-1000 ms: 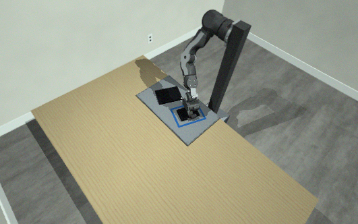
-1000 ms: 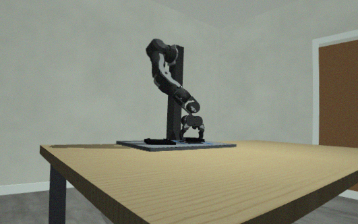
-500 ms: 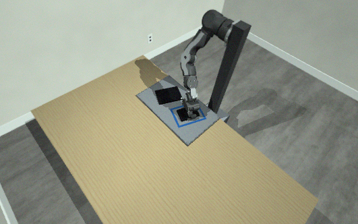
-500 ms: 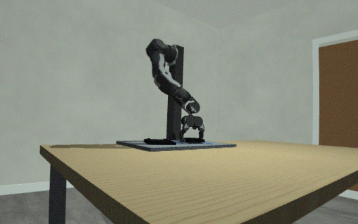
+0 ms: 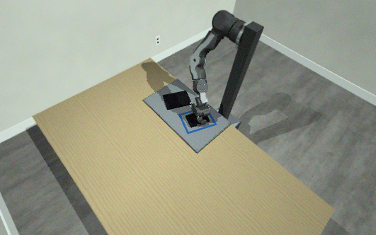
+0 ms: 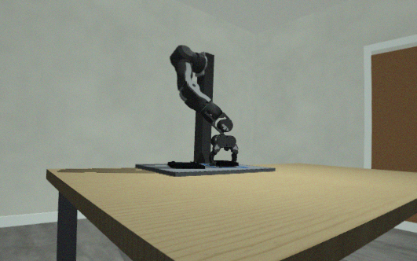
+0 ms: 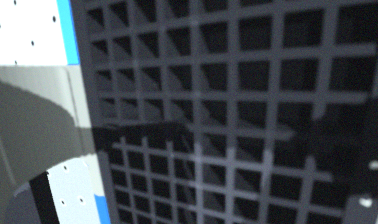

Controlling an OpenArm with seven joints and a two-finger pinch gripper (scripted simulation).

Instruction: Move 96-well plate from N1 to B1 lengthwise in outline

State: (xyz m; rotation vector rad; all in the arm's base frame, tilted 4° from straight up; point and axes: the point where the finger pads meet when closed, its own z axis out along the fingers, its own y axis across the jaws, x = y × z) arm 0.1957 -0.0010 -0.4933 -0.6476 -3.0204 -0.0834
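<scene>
The dark 96-well plate [image 5: 193, 119] lies low within the blue taped outline on the grey deck. My gripper [image 5: 201, 118] stands over it, shut on the plate across its width. In the side view the gripper [image 6: 224, 156] reaches down to the deck and the plate [image 6: 224, 163] looks level at deck height. The wrist view is filled by the plate's grid of wells [image 7: 240, 115], with a strip of blue tape [image 7: 67, 30] running along its left long side. The black plate nest [image 5: 177, 100] sits empty behind the outline.
The arm's dark mounting column [image 5: 238, 69] stands just right of the deck. The deck sits at the far right edge of the wooden table [image 5: 163, 159].
</scene>
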